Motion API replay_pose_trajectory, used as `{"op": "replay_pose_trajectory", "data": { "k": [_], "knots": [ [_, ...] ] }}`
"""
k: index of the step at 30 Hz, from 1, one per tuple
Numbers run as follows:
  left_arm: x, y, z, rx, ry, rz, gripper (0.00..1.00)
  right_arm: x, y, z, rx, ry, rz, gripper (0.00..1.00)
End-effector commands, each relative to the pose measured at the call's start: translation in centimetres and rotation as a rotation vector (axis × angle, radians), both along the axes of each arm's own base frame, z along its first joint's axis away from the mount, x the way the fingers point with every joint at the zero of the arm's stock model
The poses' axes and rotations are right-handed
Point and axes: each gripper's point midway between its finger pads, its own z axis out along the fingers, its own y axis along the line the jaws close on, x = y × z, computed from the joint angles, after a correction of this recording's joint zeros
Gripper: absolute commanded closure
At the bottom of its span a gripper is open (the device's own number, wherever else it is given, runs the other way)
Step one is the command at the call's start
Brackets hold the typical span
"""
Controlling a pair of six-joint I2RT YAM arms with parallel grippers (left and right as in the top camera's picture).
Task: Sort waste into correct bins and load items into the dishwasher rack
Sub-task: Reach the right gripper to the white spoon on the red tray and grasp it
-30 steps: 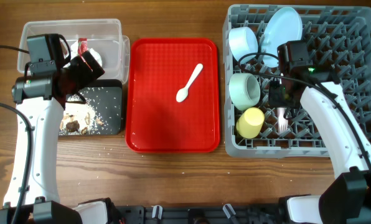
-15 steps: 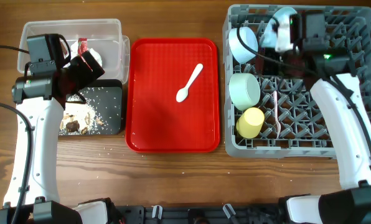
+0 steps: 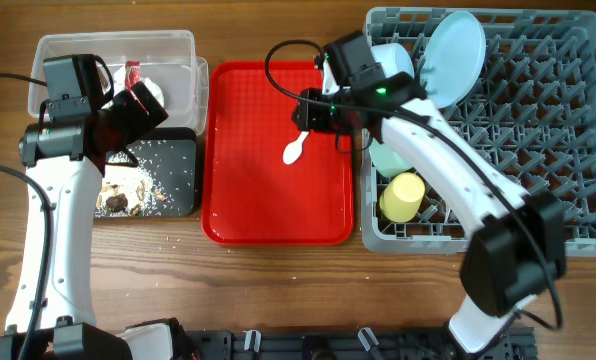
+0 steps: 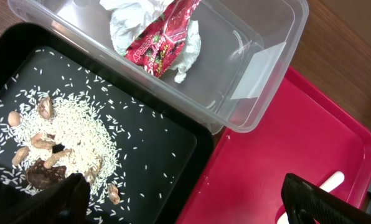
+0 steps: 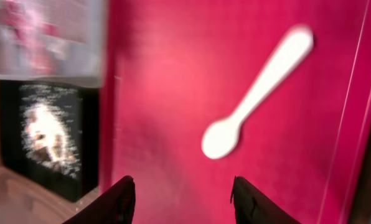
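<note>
A white spoon (image 3: pixel 293 151) lies on the red tray (image 3: pixel 278 205); it also shows in the right wrist view (image 5: pixel 255 93). My right gripper (image 3: pixel 314 113) hovers open and empty over the spoon's handle (image 5: pixel 182 186). My left gripper (image 3: pixel 141 102) is open and empty (image 4: pixel 185 199) above the edge between the clear tub (image 3: pixel 98 47) and the black tray (image 3: pixel 178 165). Crumpled paper with a red wrapper (image 4: pixel 160 31) lies in the tub. Scraps and rice (image 4: pixel 55 134) lie in the black tray. The grey rack (image 3: pixel 558 150) holds the plate (image 3: pixel 453 45), a bowl (image 3: pixel 383 157) and the yellow cup (image 3: pixel 402 197).
My right arm reaches from the rack across the red tray's right edge and hides part of the rack's left columns, including the second bowl and the fork. A few rice crumbs lie on the wood (image 3: pixel 168 238) in front of the black tray.
My right arm has swung left from the rack to above the spoon on the red tray, leaving the fork in the rack. The left arm has not moved.
</note>
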Motion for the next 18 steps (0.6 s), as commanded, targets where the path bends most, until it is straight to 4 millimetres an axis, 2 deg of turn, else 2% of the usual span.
{"op": "replay_pose_trajectory", "data": {
  "k": [1,3,7,12,18],
  "knots": [
    [0.1,0.3,-0.1,0.011,0.003,0.005,0.00,-0.5,-0.1,-4.5,-0.022,0.159,-0.092,0.47],
    [0.1,0.3,-0.1,0.011,0.003,0.005,0.00,-0.9,-0.1,-6.8,-0.042,0.217,-0.104,0.47],
    [0.1,0.3,-0.1,0.011,0.003,0.005,0.00,-1.6,0.5,-9.7,-0.056,0.280,-0.089,0.47],
    [0.1,0.3,-0.1,0.011,0.003,0.005,0.00,-2.0,1.0,-11.7,-0.077,0.303,-0.076,0.47],
    [0.1,0.3,-0.1,0.011,0.003,0.005,0.00,-1.5,1.5,-12.6,-0.081,0.286,-0.083,0.47]
  ]
}}
